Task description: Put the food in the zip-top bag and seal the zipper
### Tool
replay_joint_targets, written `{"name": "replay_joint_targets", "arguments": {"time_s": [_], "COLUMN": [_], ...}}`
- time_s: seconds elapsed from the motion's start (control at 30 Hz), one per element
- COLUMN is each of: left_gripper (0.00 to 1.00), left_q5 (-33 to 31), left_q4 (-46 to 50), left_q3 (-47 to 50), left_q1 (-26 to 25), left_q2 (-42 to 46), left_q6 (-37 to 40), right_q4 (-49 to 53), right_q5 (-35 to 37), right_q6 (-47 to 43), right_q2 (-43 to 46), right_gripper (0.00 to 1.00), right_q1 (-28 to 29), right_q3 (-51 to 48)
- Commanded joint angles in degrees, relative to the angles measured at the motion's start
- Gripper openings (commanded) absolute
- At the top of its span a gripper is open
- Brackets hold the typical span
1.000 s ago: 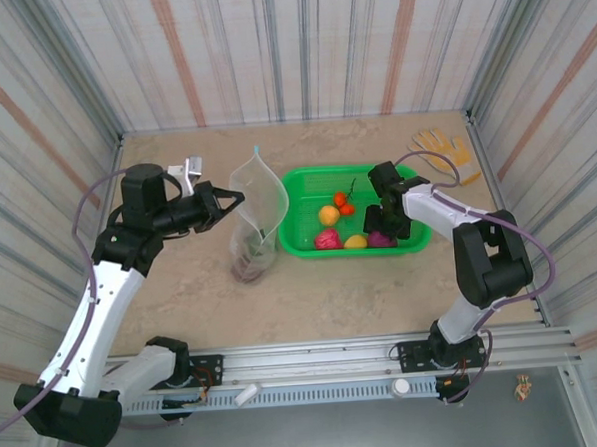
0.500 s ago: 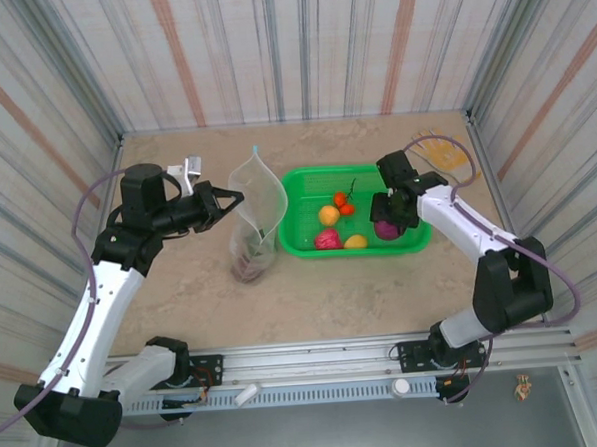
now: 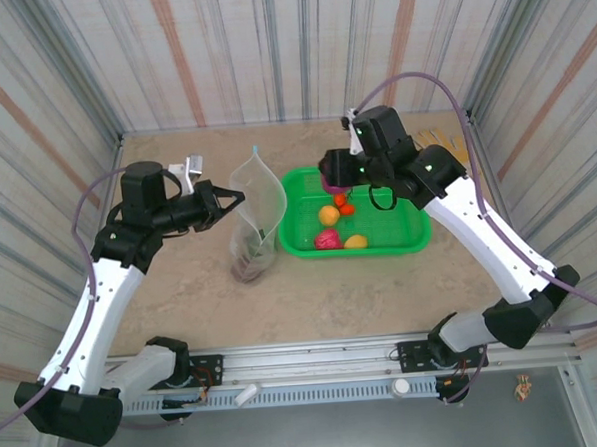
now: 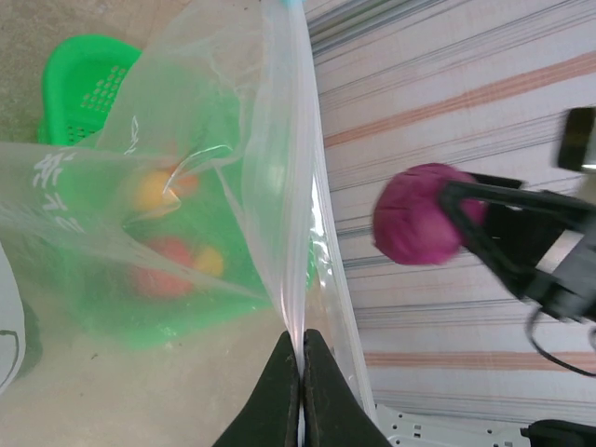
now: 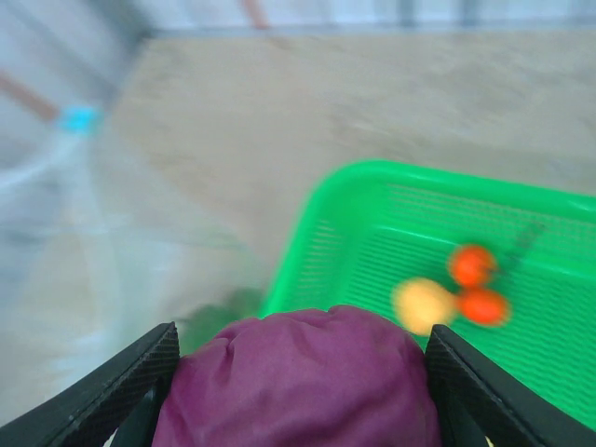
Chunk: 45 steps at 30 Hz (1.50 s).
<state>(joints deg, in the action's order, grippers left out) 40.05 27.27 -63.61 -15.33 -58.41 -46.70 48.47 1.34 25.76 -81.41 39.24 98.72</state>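
The clear zip-top bag [image 3: 254,211] stands upright left of the green basket, with some food at its bottom [image 3: 251,266]. My left gripper [image 3: 237,198] is shut on its zipper rim [image 4: 303,223], pinching the strip between the fingertips [image 4: 303,349]. My right gripper [image 3: 333,174] is shut on a dark purple food piece [image 5: 298,382], held in the air over the basket's back left corner. The purple piece [image 4: 419,214] hangs just right of the bag's mouth. A yellow-orange fruit [image 3: 328,215], red tomatoes [image 3: 344,204], a pink piece [image 3: 326,239] and a yellow piece [image 3: 356,243] lie in the basket.
The green mesh basket [image 3: 412,244] sits at the table's centre right. A yellow glove [image 3: 444,141] lies in the back right corner, partly behind my right arm. Striped walls close in the table on three sides.
My right gripper lifted the purple piece out of the basket's right side and carried it up and left toward the bag. The left arm and bag stayed still.
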Motion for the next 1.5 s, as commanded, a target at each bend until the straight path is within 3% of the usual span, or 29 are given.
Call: {"name": "replay_joint_targets", "arguments": {"time_s": [0.0, 0.23, 0.57, 1.2, 1.37, 1.47], "left_gripper": [0.0, 0.0, 0.0, 0.0, 0.0, 0.0], "left_q5": [1.7, 1.08, 1.08, 0.4, 0.54, 0.6], "left_q4": [1.96, 3.87, 5.12, 5.26, 5.43, 5.26], "left_q3": [-2.54, -2.87, -3.66, -7.3, -7.57, -7.7], "left_q1": [0.05, 0.04, 0.13, 0.83, 0.92, 1.0], "left_q2": [-0.12, -0.33, -0.17, -1.17, -2.26, -2.54], "left_q6": [2.05, 3.28, 3.67, 3.19, 2.93, 2.63], "right_q4": [1.49, 2.19, 5.03, 6.87, 7.08, 7.38], "right_q5": [-5.71, -11.25, -3.3, 7.63, 6.01, 6.08], "right_q6": [-1.82, -2.01, -2.93, 0.34, 0.81, 0.72], "right_q2": [-3.4, -12.95, -22.86, -29.82, -30.52, -29.96], "right_gripper": [0.59, 0.58, 0.57, 0.6, 0.79, 0.84], "right_q1": [3.85, 9.89, 13.76, 13.82, 13.93, 14.02], "right_q3": [6.65, 19.03, 21.34, 25.17, 26.73, 26.71]}}
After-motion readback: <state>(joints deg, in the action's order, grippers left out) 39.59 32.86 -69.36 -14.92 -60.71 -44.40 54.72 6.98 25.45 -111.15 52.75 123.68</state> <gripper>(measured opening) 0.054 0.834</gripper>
